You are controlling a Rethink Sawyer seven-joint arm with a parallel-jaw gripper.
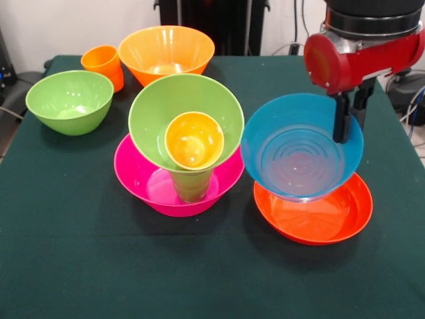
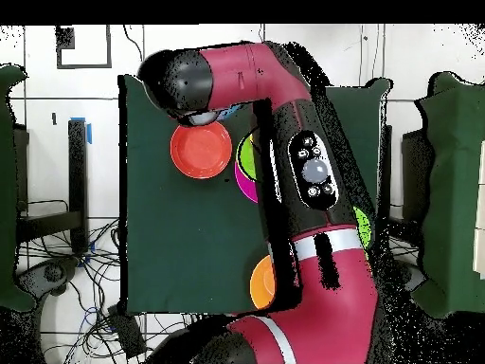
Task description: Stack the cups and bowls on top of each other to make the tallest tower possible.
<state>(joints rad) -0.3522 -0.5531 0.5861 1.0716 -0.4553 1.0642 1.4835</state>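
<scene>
My gripper (image 1: 350, 126) is shut on the right rim of the translucent blue bowl (image 1: 299, 156), one finger inside and one behind. The bowl hangs tilted towards the camera, its base just over the red-orange bowl (image 1: 315, 219). To its left stands the tower: a large pink bowl (image 1: 143, 179) holds an upright green cup (image 1: 191, 186). A light green bowl (image 1: 159, 116) leans on that cup, with a yellow cup (image 1: 194, 141) lying inside it. In the overhead view the arm hides the gripper. The red-orange bowl (image 2: 201, 150) shows there in full, the pink bowl (image 2: 248, 186) only as a sliver.
A second light green bowl (image 1: 70, 101) sits at the left. Behind it are an orange cup (image 1: 103, 65) and a large orange bowl (image 1: 166, 52) at the back of the dark green table (image 1: 212, 279). The red arm (image 2: 313, 180) crosses the overhead view.
</scene>
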